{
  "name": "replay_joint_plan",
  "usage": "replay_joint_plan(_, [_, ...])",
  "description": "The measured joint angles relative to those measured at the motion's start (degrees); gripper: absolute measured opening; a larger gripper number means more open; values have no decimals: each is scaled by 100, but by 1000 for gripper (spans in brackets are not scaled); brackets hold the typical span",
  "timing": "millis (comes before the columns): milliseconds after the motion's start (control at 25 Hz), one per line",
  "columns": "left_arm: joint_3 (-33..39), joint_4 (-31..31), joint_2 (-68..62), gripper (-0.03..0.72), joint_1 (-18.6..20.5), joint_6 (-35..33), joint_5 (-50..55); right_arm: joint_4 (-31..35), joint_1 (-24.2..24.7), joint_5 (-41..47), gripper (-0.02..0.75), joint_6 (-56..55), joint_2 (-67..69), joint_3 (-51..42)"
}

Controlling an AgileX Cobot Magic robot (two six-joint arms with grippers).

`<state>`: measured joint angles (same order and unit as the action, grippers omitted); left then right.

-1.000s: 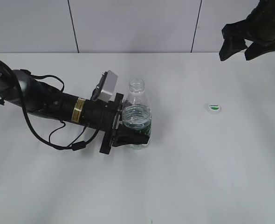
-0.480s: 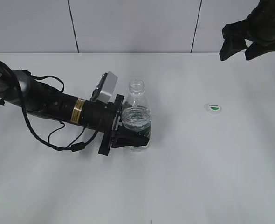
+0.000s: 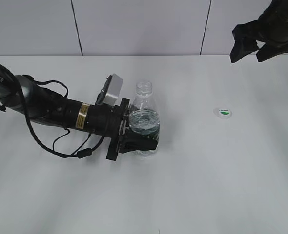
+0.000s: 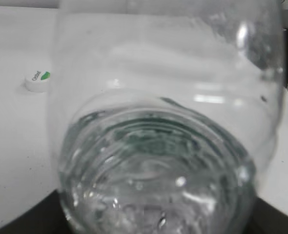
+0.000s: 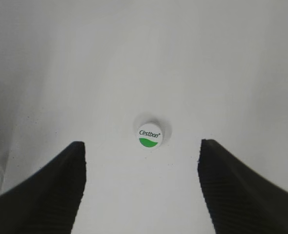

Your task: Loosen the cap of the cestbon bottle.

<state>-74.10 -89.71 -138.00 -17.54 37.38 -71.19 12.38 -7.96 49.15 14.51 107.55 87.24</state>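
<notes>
Smooth white tabletop (image 3: 207, 185), uncapped bottle.
Left gripper (image 3: 140, 141) jaws clamp the clear ribbed cestbon bottle (image 3: 144, 122); round white cap (image 5: 150, 136) lies apart; right gripper (image 3: 255, 48) jaws spread, empty.

Left claw (image 3: 140, 141) clamped (right claw (image 3: 255, 50) spread).

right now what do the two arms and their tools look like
Both arms are black. The left arm is a glossy black tube with a yellowish label band, loose black cables looped beside it and a small grey camera box near the wrist. The left tool has black fingers. The right tool has two broad matte black fingers with finely ribbed inner faces.
</notes>
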Motion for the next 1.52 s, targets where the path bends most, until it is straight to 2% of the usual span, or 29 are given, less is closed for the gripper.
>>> replay_joint_plan(280, [0,94,-6,435,0,57,13,-14,0,0,545,-7,0,0])
replay_joint_plan(480, [30,227,-11,505,0,211,136,-14,0,-6,545,-7,0,0])
replay_joint_plan(600, [32,257,-11,520,0,259,161,-14,0,-6,545,-7,0,0])
replay_joint_plan(1160, [49,260,64,536,0,577,197,-103,0,-6,545,-3,0,0])
replay_joint_plan(1520, [49,216,459,545,-11,1053,181,-143,0,-6,545,-3,0,0])
